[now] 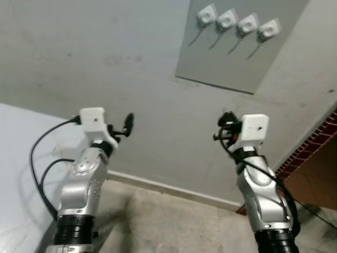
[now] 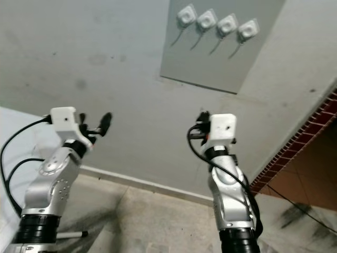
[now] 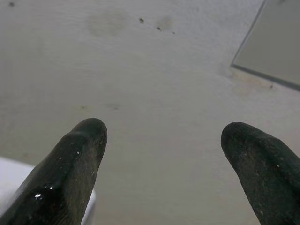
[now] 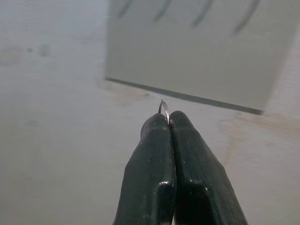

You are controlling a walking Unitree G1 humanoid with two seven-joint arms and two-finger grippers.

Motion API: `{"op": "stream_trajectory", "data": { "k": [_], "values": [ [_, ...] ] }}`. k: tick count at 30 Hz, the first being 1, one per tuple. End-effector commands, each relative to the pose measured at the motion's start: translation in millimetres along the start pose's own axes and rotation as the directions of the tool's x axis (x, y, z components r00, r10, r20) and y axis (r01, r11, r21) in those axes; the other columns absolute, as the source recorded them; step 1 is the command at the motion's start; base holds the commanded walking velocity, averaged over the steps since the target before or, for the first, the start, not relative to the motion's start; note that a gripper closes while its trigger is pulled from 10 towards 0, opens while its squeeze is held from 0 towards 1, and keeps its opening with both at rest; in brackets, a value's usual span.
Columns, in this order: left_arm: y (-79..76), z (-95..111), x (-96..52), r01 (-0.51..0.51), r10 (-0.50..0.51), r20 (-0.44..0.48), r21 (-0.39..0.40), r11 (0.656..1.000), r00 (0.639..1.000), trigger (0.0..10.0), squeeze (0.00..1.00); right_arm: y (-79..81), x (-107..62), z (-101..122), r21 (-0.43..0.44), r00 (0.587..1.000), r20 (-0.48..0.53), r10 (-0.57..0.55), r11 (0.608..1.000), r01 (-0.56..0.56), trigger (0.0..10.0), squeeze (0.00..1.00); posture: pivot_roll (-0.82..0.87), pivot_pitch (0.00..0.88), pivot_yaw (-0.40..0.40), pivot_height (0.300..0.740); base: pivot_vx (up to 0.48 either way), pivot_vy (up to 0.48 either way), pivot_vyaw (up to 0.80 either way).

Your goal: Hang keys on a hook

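1. The right gripper (image 4: 168, 117) is pressed fully closed, its 2 black fingers (image 4: 150, 164) touching along their whole length. A thin arc of silver key ring (image 4: 163, 108) pokes out from between the tips, so the keys are pinched here; only this bit of wire can be seen, the rest being hidden.
2. In the left eye view the right gripper (image 1: 225, 124) sits right of centre, raised in front of the grey wall (image 1: 105, 63) and below the panel.
3. The left gripper (image 3: 161, 140) is wide open, its fingertips (image 3: 89, 133) well apart with bare wall between them. It holds and touches nothing.
4. In the left eye view the left gripper (image 1: 126, 124) is at centre left, lifted to about the same height as the right one, with black cables (image 1: 39, 158) looping beside its silver arm.
5. A flat grey panel (image 1: 237, 63) is fixed to the wall in the upper right of the frame. It carries 4 white hooks (image 1: 238, 23) in a row, each with a thin curved prong hanging below its square base. All 4 are bare.
6. The panel's lower edge crosses the right wrist view just beyond the closed fingertips, the prongs blurred at the top.
7. Red brick (image 1: 310, 145) shows at the right edge, and a pale floor (image 1: 174, 221) runs along the bottom.
8. No brand, label or writing can be read on anything.
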State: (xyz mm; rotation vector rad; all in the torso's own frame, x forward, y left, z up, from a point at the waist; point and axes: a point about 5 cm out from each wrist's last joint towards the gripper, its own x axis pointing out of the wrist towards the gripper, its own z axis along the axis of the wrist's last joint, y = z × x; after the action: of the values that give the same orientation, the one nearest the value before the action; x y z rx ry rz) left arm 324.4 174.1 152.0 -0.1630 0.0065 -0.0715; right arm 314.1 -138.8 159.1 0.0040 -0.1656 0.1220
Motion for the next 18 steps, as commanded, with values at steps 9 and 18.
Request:
{"op": "stream_trajectory", "data": {
  "k": [9, 18],
  "values": [
    [-15.7, 1.6, 5.0, 0.037, -0.037, 0.001, 0.016, 0.999, 0.999, 10.0, 0.00, -15.0, -2.8, 2.6, -0.010, 0.998, 0.022, -0.058, 0.998, 0.058, 10.0, 0.00, -0.03, 0.000, -0.047, 0.740, 0.000, 0.000, -0.30],
    [-16.5, 2.2, 4.4, 0.057, -0.057, 0.003, 0.005, 0.998, 0.998, 10.0, 0.00, -14.4, -3.5, 0.2, -0.004, 0.998, 0.020, -0.066, 0.998, 0.066, 10.0, 0.00, -0.03, 0.000, -0.027, 0.740, 0.000, 0.000, 0.00]
  ]
}}
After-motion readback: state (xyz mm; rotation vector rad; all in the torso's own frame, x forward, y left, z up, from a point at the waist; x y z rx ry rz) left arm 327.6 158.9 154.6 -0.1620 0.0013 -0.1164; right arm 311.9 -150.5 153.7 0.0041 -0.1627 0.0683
